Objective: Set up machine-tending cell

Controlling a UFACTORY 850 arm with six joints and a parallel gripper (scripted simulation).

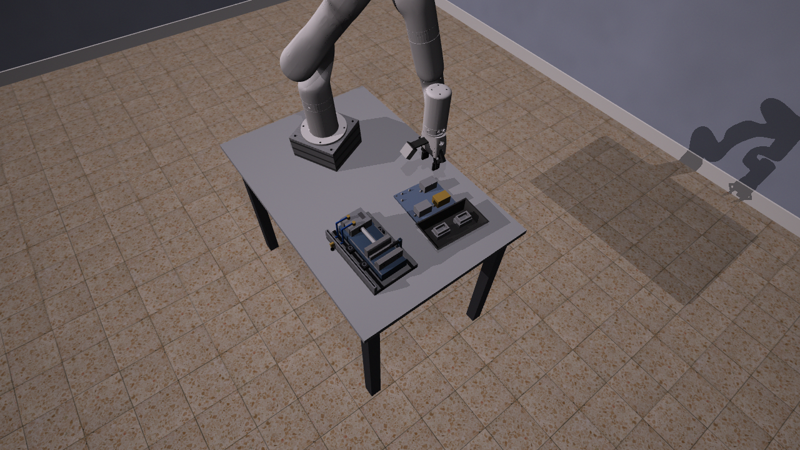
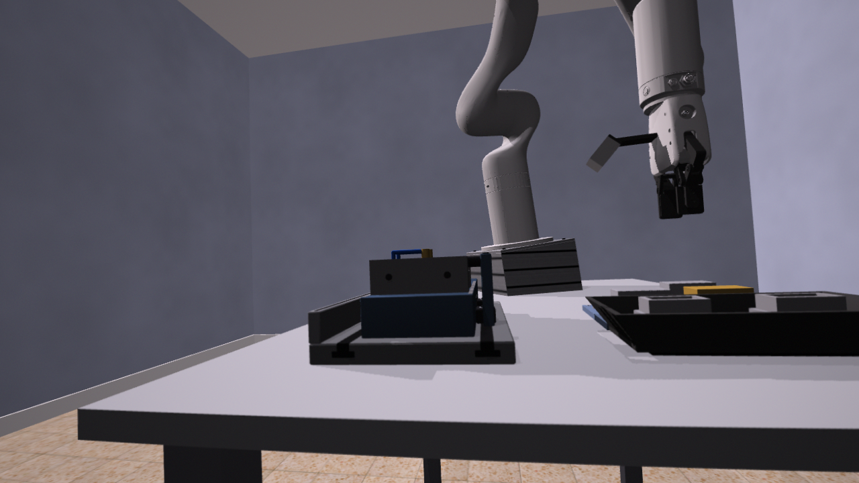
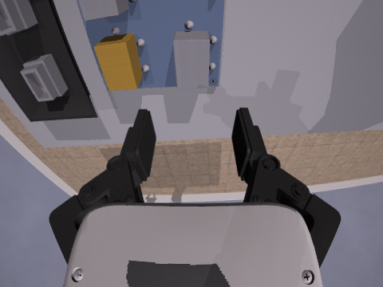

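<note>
- The black two-fingered gripper [image 1: 430, 159] [image 2: 680, 198] [image 3: 193, 122] hangs in the air with its fingers spread apart and nothing between them; it is above the table's edge side, beyond the blue pinned infeed plate [image 1: 404, 197] [image 3: 159, 72].
- One grey block-shaped aluminium blank [image 1: 428, 184] [image 3: 192, 61] lies on the plate, the nearest block to the gripper; in the wrist view it shows ahead of the fingertips, between their two lines, well apart from them.
- The yellow brass block [image 1: 441, 198] [image 2: 718, 290] [image 3: 120, 64] lies beside it (pins stand between the two); a second grey aluminium block [image 1: 422, 209] [image 3: 105, 8] lies on the plate, farther from the gripper.
- The black sloping-walled outfeed tray [image 1: 442, 242] [image 2: 744, 333] [image 3: 64, 119] holds two grey pocketed parts, pockets up; both are farther from the gripper than the nearest blank.
- The grey-and-blue vise [image 1: 389, 259] [image 2: 418, 276] stands well apart from the gripper, across the table.
</note>
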